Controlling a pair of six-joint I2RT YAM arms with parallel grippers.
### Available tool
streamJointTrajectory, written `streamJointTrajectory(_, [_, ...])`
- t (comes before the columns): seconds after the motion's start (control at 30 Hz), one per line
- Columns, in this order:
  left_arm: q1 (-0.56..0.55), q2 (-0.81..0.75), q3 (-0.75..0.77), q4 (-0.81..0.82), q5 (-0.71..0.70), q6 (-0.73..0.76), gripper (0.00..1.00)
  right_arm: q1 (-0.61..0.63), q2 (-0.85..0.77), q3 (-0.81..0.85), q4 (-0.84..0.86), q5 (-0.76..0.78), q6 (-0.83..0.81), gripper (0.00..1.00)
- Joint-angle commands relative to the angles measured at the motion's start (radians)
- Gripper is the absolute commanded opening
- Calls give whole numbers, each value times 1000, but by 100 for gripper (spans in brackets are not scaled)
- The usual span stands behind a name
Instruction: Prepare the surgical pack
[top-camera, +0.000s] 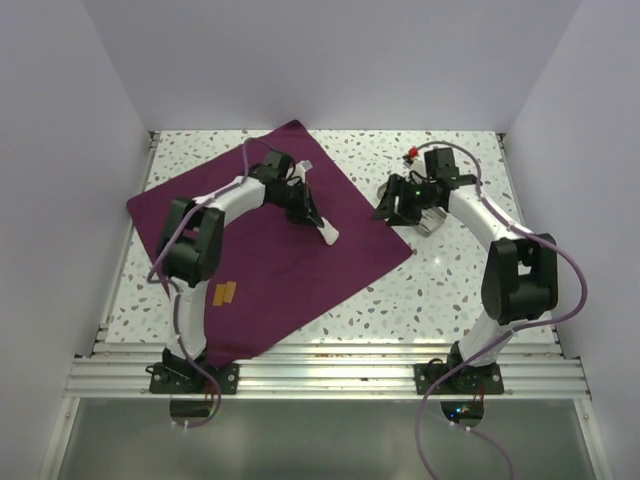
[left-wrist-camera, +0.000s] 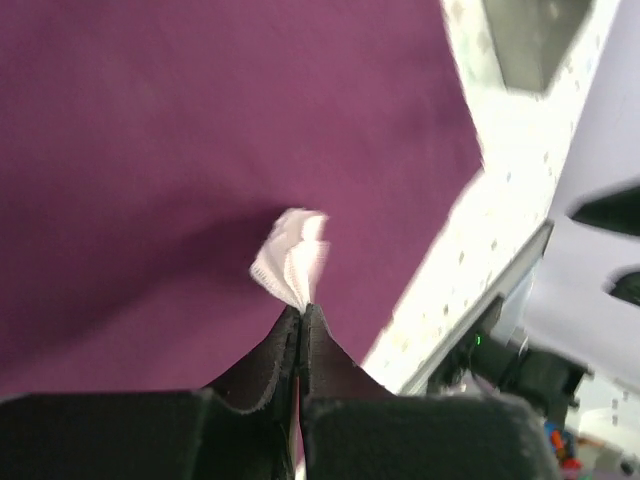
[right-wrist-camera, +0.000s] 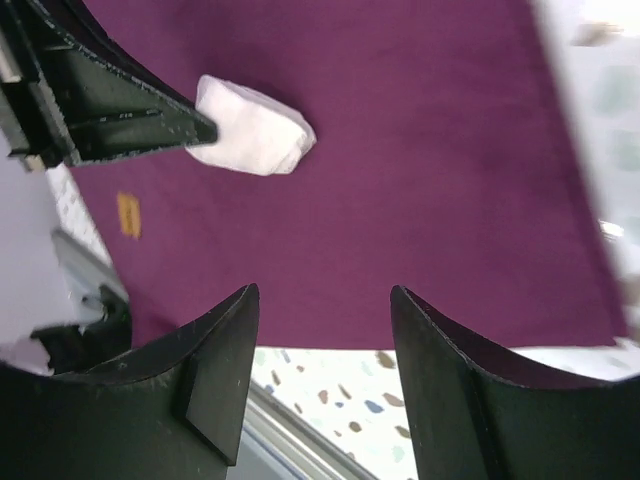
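Nearest the arm bases, the metal rail (top-camera: 330, 375) runs along the front of the speckled table (top-camera: 440, 290), and the near corner of the purple cloth (top-camera: 270, 270) reaches down to it. The cloth lies flat and spread out on the left half of the table, turned like a diamond. Its left corner is close to the table's left side, and its right corner points into a wide bare patch in front of the right arm. A small orange tag (top-camera: 225, 292) sits on the cloth near the left arm. Further in, over the middle of the cloth, the left gripper (left-wrist-camera: 301, 312) has its jaws pressed together on a white gauze pad (left-wrist-camera: 292, 262) — the pad sticks out past the fingertips, above the fabric. The right gripper (right-wrist-camera: 322, 295) hangs over bare table just beside the cloth's right edge, jaws spread with nothing between them. Just behind it, partly hidden by the arm, lies a small grey metal tray (top-camera: 430, 222). A tiny red item (top-camera: 410, 155) sits on the right arm's wrist — the cloth's far corner nearly meets the back wall.
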Motion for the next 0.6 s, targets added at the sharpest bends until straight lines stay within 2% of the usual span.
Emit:
streamJointTrajectory(0.0, [-32,-256,-100,-53,-13,98,0,91,-2,61,22,-146,-35,59])
streamJointTrajectory(0.13, [-66,-507,-301,-47,-2,88,0,192,-33,42,84,-225,-14,59])
streamJointTrajectory(0.33, [-138,-834,-536,12,15,-4,0,280,-160,-34,121,-317,-65,62])
streamJointTrajectory(0.5, [-164,-1055,-683,90,50,-90,0,359,-280,-148,249,-413,-38,67])
streamJointTrajectory(0.57, [-164,-1100,-725,90,50,-107,0,382,-323,-172,292,-459,-32,69])
